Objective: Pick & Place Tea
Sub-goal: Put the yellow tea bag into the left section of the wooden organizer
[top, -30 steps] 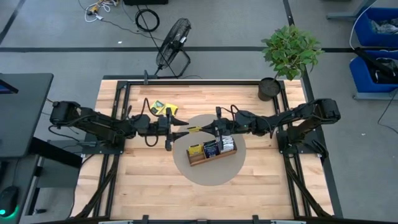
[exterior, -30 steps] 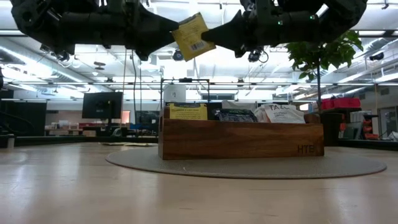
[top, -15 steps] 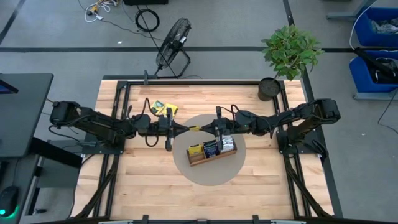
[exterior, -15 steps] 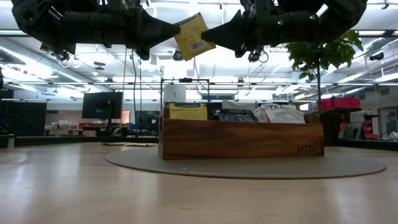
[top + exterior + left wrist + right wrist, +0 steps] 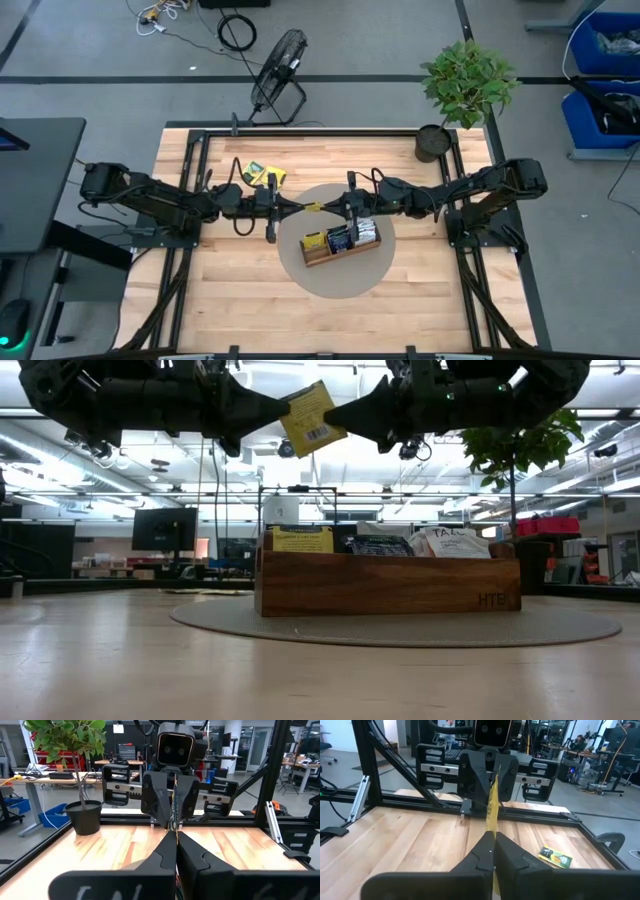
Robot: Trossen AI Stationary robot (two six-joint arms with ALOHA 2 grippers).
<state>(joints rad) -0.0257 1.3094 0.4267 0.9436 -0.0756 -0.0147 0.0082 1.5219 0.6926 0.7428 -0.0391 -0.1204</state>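
Your left gripper (image 5: pixel 268 405) is clamped shut on one edge of the yellow tea bag (image 5: pixel 311 418), and your right gripper (image 5: pixel 345 412) pinches the opposite edge, so both hold the same sachet in mid-air between them. In the wrist views the fingers of each meet flat on the thin packet, seen edge-on.

This looks like a handover, so let only one side go. Confirm the left grip is firm before you ease the right fingers apart, and keep both arms steady while you do it; pulling away early could tear or drop the bag. Once it is free, the wooden tray (image 5: pixel 390 586) sits below and in front of the grippers on the round grey mat (image 5: pixel 340 282), and its compartment nearest the left gripper already holds yellow sachets, so that is the likely slot. Lower the bag upright and release low.

On the held bag you can make out a barcode, but no words can be read. The tray's front face carries the letters "HTE" near its corner. A white sachet in the far compartment shows large lettering beginning "TA"; the rest is unclear. More yellow-and-green sachets (image 5: pixel 262 173) lie on the table beyond the left gripper.
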